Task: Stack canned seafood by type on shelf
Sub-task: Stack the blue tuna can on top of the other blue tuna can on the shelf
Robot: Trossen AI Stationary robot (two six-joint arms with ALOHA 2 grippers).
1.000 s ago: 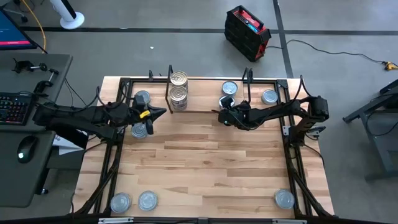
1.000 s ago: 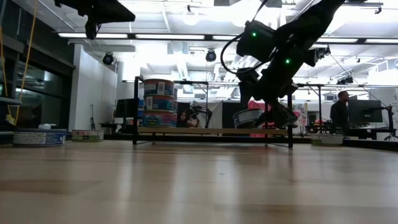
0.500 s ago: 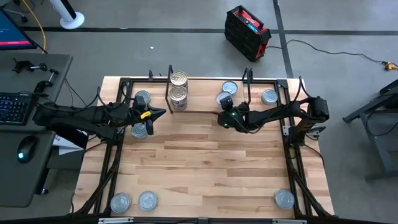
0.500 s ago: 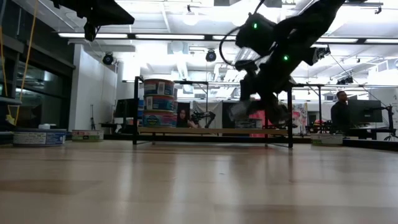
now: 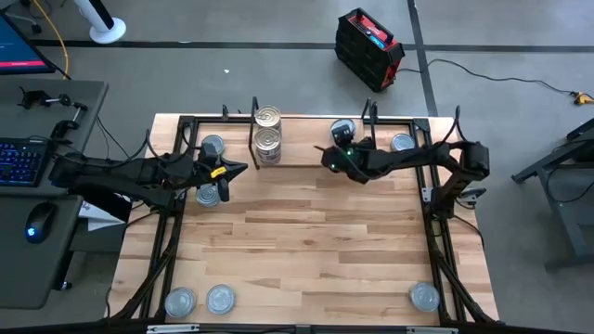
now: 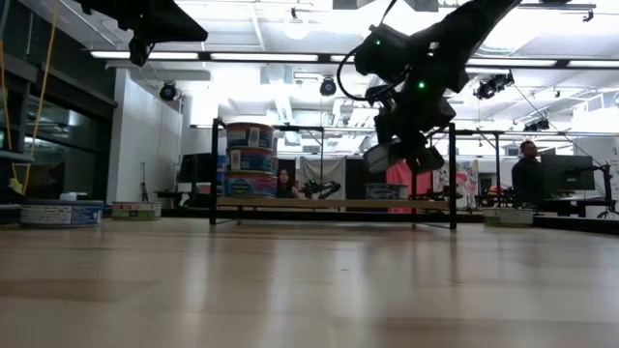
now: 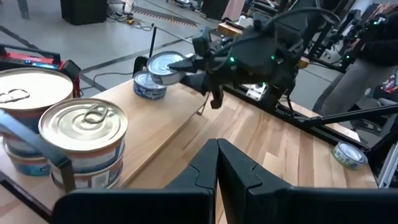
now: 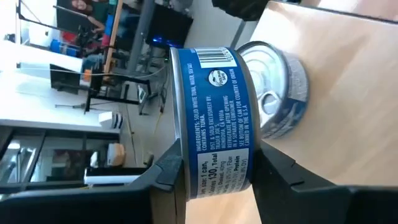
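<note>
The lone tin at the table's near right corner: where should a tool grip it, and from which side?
Grip the lone tin by its low side wall, coming straight down from above, fingers spanning the lid. It lies flat, lid up, with the black frame rail close on its right, so probably fingers on its near and far sides work best. The right tool is shut on a blue tin.

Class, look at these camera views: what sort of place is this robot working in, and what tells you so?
Probably a robotics lab or open workshop, not a shop or kitchen. A desk with a keyboard and mouse sits beside the table, a black equipment case stands on the bare floor, and ceiling strip lights run overhead.
</note>
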